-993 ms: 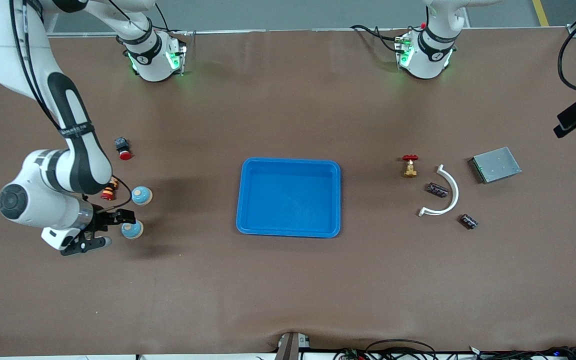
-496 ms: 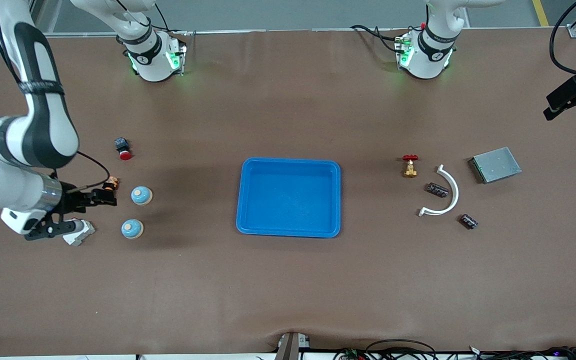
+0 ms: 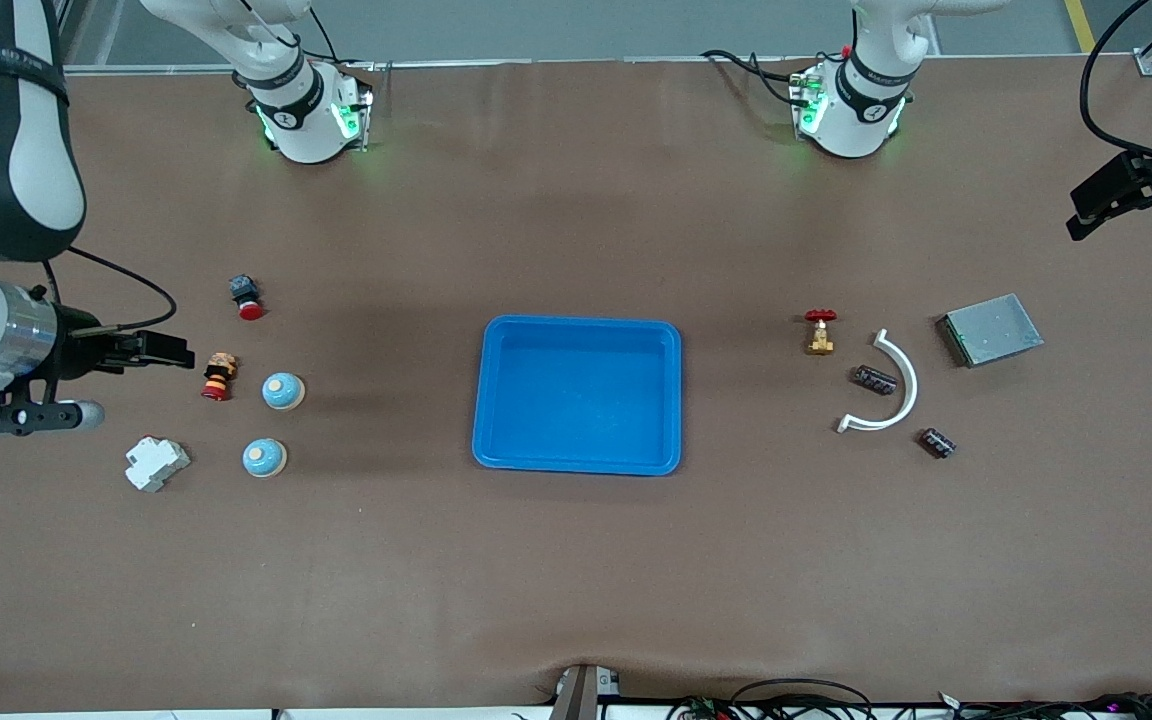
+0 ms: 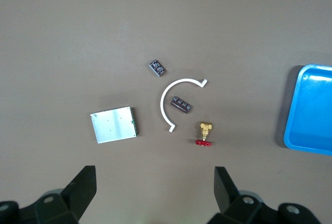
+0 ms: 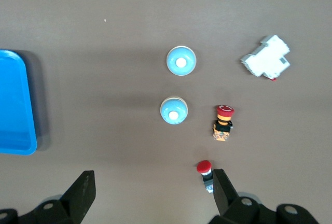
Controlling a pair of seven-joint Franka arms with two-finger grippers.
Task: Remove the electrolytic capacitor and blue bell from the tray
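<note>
tray [image 3: 674, 395] empty, mid-table | blue bells [image 3: 283, 390] on table, right arm's end, just past right gripper [image 3: 86, 382], jaws released | capacitors [image 3: 875, 379] at left arm's end | left gripper [image 3: 1126, 195] released, raised over that end

Tray [image 3: 578, 395] at table centre. Toward the right arm's end, at its 9 o'clock: two bells [image 3: 283, 391] [image 3: 263, 458], two push buttons [image 3: 219, 376] [image 3: 246, 296]. At its 3 o'clock: valve [image 3: 820, 331], two capacitors [image 3: 875, 379] [image 3: 937, 442].
</note>
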